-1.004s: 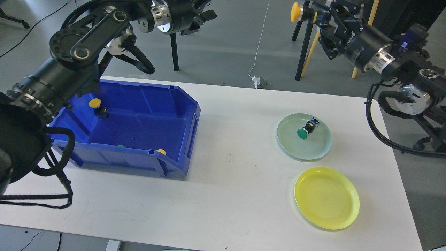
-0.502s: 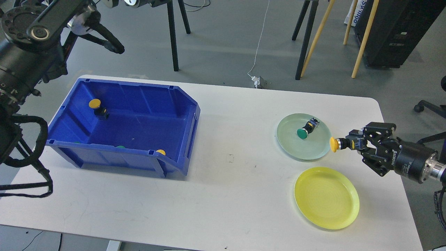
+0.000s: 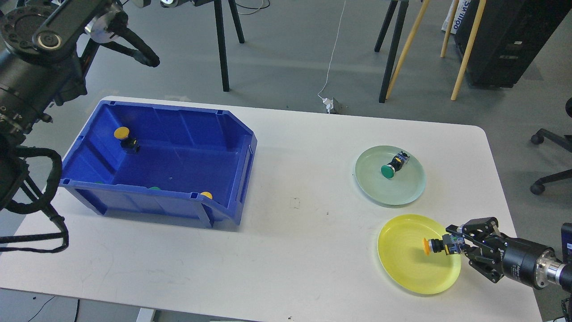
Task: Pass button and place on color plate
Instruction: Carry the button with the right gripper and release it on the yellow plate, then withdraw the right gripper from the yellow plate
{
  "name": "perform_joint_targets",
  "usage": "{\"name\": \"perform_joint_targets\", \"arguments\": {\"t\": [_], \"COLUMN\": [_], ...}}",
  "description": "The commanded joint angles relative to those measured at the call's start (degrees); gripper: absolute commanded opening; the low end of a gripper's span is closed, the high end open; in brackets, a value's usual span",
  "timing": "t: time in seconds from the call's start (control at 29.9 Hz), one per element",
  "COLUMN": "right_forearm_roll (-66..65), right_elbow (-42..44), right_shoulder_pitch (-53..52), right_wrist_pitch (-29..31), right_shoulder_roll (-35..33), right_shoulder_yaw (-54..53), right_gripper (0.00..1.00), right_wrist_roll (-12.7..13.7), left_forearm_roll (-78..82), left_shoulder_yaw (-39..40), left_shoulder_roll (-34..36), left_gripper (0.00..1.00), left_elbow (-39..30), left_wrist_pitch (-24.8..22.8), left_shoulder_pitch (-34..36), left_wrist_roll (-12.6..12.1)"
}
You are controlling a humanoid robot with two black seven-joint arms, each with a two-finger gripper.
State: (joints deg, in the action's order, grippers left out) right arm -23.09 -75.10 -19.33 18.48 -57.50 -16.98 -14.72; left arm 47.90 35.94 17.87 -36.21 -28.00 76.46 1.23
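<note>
Moved: right arm, lowered from beside the green plate to the frame's lower right, its pincer clenched on the yellow button over the yellow plate, release pending; left pincer out of view.

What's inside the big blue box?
The blue box holds a yellow button at the back-left. The front wall hides most of three more; only yellow and green tops peek over.
</note>
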Motion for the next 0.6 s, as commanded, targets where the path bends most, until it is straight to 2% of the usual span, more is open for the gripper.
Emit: {"name": "perform_joint_targets", "arguments": {"t": [0.0,0.17,0.27,0.4,0.5,0.57], "right_forearm_roll": [0.15,0.42,1.03,1.30,1.21,1.21], "right_elbow": [-0.04,-1.18,-2.59,-4.26,-3.04,0.72], "right_shoulder_pitch": [0.17,-0.27,-0.62,-0.44,-0.44,-0.53], "right_wrist_pitch": [-0.11,0.42,0.86,2.00,1.56,1.47], "right_shoulder_roll": [0.11,-0.50,-2.17,-4.02,-2.71,0.35], "right_shoulder_yaw": [-0.07,-1.12,-3.75,-14.02,-24.12,-31.06], "right_gripper": [0.64,0.76,0.91,0.96,0.98,0.98], "right_wrist_roll": [0.05,0.13,-0.30,0.22,0.22,0.22], "left_forearm_roll": [0.00,0.00,0.09,0.35,0.09,-0.09], "left_shoulder_yaw": [0.01,0.01,-0.08,-0.52,-0.34,-0.16], "left_shoulder_roll": [0.06,0.06,0.23,0.41,0.58,0.50], "left_gripper": [0.99,0.99,0.99,0.99,0.99,0.99], "left_elbow": [0.00,0.00,0.00,0.17,0.17,0.35], "left_wrist_pitch": [0.00,0.00,0.00,0.00,0.00,0.00], "left_shoulder_pitch": [0.00,0.18,0.79,1.58,1.50,1.32], "left_wrist_roll": [0.00,-0.09,-0.09,-0.35,-0.18,-0.26]}}
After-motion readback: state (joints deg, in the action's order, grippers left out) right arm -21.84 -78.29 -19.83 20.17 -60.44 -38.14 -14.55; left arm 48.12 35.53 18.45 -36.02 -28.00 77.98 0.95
